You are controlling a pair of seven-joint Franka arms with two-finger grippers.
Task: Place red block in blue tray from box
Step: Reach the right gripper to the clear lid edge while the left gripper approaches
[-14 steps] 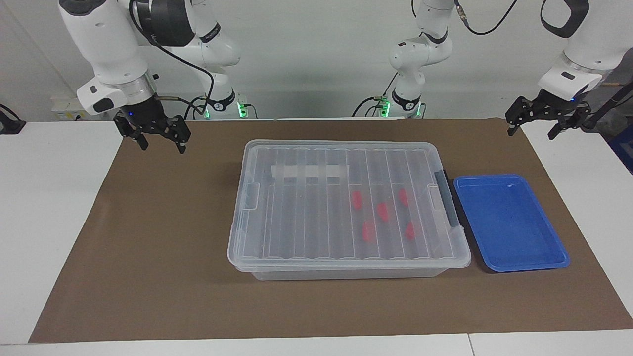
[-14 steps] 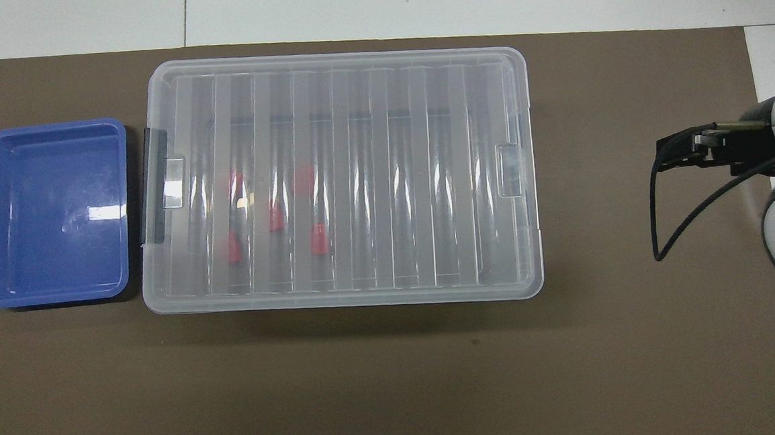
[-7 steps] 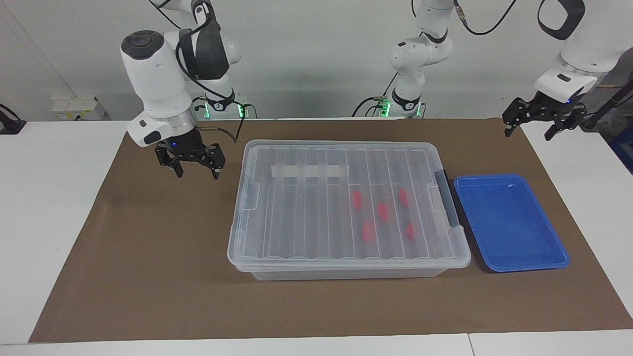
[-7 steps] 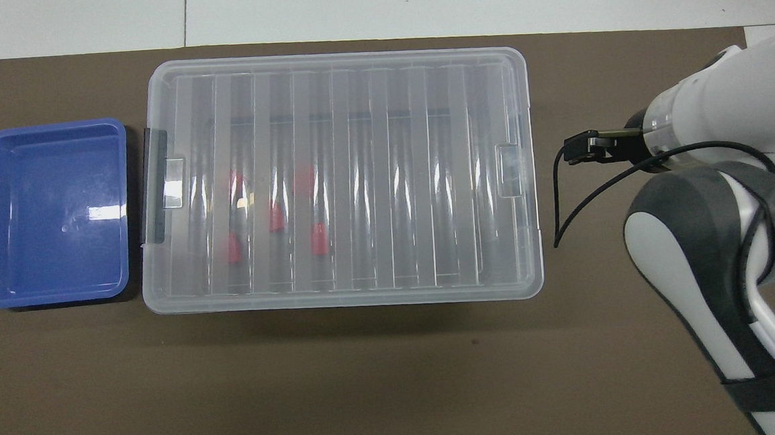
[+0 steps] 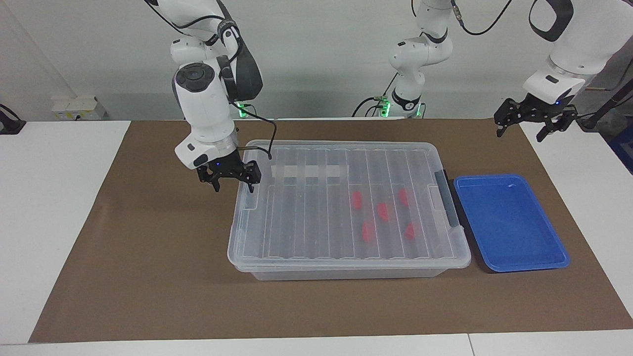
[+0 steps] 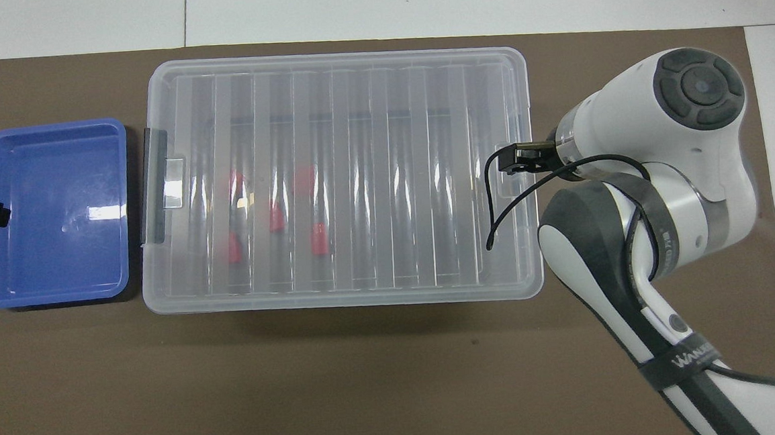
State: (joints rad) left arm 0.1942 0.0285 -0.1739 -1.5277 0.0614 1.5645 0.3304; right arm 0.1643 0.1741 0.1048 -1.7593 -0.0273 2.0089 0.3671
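Observation:
The box is a clear bin with its ribbed lid shut, in the middle of the mat; it also shows in the overhead view. Several red blocks lie inside it under the lid, toward its dark grey handle. The blue tray lies empty beside that handle end. My right gripper is open and empty, just over the lid's latch at the box's other end. My left gripper is open, raised over the mat's corner at the left arm's end.
A brown mat covers the white table. A strip of pale reflected light lies on the lid. In the overhead view the right arm's gripper shows past its wrist.
My right arm has swung in from the right arm's end of the mat and come down to the box's end. My left gripper has shifted slightly toward the box.

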